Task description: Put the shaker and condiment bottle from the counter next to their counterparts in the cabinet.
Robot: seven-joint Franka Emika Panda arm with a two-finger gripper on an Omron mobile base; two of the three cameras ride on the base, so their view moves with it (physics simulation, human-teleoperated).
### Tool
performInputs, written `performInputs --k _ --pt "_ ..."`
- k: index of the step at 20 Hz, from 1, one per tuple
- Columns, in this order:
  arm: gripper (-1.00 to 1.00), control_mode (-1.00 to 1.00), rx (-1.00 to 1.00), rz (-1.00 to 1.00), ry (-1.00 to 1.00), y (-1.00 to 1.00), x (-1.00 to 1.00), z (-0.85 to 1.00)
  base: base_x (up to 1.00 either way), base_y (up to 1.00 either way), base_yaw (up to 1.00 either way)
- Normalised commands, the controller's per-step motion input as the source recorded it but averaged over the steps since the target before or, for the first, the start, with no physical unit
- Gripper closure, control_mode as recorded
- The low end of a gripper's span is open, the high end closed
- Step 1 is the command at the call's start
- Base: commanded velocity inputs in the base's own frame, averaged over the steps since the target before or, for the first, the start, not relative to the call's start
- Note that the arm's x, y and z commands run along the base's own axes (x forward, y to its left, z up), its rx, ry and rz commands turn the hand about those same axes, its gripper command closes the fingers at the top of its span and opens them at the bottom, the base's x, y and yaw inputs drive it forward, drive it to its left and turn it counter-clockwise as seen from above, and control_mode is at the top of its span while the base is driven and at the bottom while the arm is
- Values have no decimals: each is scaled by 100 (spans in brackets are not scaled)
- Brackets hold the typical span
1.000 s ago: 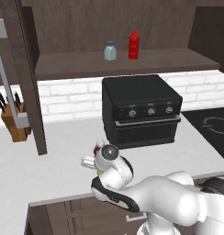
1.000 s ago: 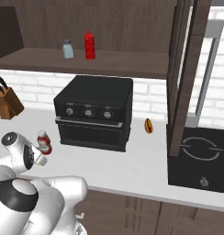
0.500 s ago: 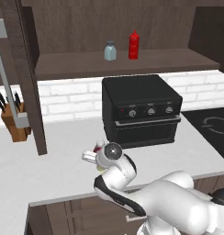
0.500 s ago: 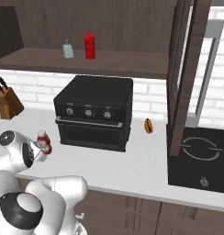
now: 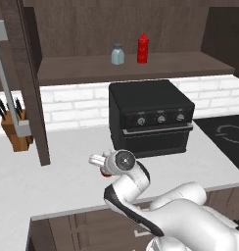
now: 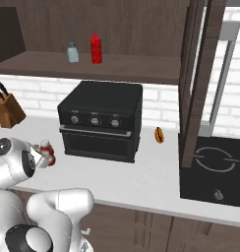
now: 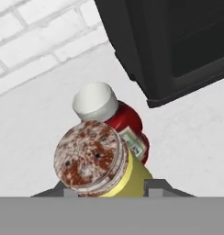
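The arm is folded low over the counter [image 5: 62, 181], its gripper [image 7: 107, 193] brought down close in front of the black oven [image 5: 148, 115]. In the hand view the yellow shaker [image 7: 98, 163] is seen between the fingertips, which are closed on its sides. The red condiment bottle [image 7: 116, 121] stands just behind it on the counter. On the cabinet [image 5: 136, 68] shelf above, a blue-grey shaker [image 5: 117, 54] and a tall red squeeze bottle [image 5: 142, 48] are set side by side. A knife block [image 5: 14, 128] is placed to the left, against a white brick wall [image 5: 77, 103]
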Motion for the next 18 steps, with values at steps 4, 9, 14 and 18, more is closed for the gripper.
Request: performInputs --k 4,9,14,18 --pt "100 -100 0 -4 0 -1 0 63 0 0 0" --pt "100 -100 0 -1 0 -10 0 52 0 0 0" --pt "100 -100 2 0 0 -14 0 69 0 0 0" --pt "100 -100 1 -1 0 -11 0 70 0 0 0"
